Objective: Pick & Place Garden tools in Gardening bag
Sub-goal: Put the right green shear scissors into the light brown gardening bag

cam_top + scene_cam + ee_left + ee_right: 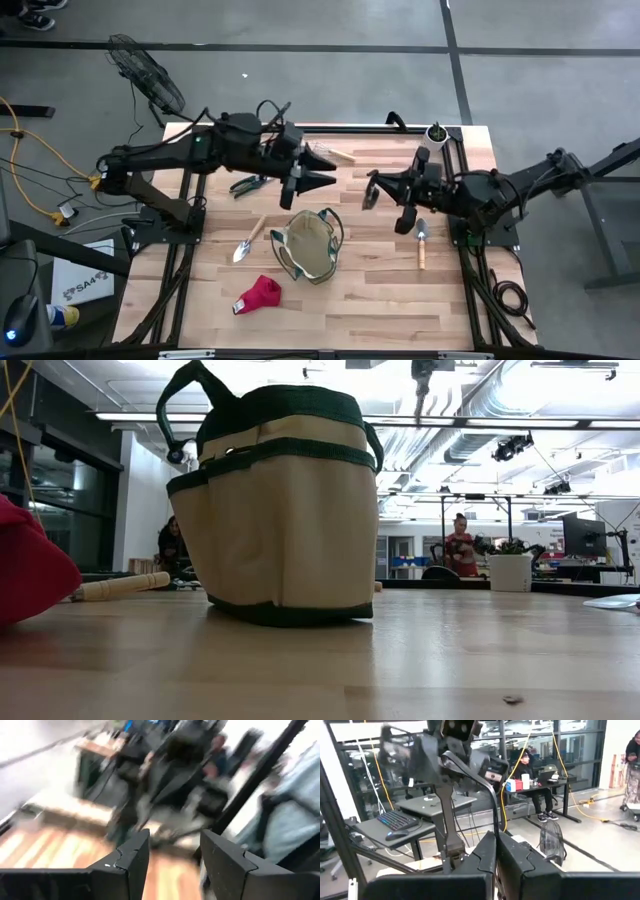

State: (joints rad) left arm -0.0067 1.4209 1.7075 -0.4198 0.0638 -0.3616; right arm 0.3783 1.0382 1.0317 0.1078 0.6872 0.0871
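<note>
High view: the gardening bag [308, 246] stands at table centre. The left gripper [322, 170], fingers apart and empty, hangs at its 12 o'clock. The right gripper [388, 203], fingers together and holding a thin dark object, hovers at 2 o'clock, beside a trowel [421, 243].

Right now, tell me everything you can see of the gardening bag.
The gardening bag is a small round tote of tan fabric with dark green trim, base band and loop handles. It stands upright on the wooden table, mouth open; nothing shows inside it from above. No gripper touches it. A trowel lies beside it.
</note>
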